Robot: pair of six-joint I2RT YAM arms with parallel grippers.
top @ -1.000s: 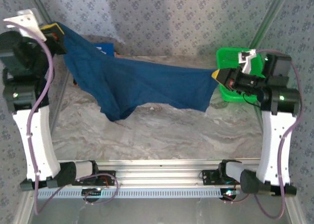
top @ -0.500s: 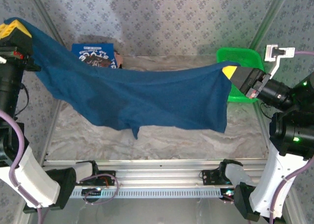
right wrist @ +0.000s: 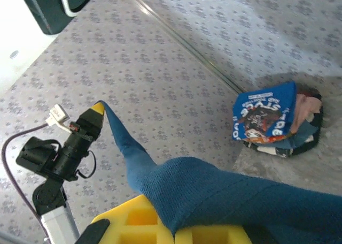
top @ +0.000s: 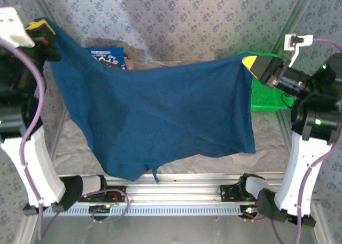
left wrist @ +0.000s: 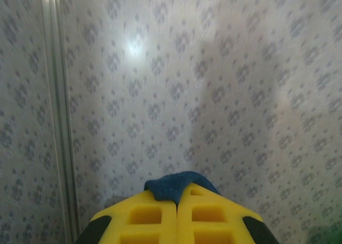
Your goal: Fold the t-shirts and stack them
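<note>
Claws pinch opposite corners of the dark blue t-shirt [top: 155, 115]: left claw [top: 40, 25] high at far left, right claw [top: 250, 62] at right, the cloth spread in the air above the marbled counter [top: 270, 139]. Brighter blue t-shirt [top: 107, 56] lies folded at the back, green basket [top: 267, 97] behind the right claw, patterned walls [top: 187, 19] around.

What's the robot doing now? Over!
Both shut on the blue shirt, left gripper and right gripper. It hangs spread between them. Behind it a folded pile, basket at right, not blocking.
</note>
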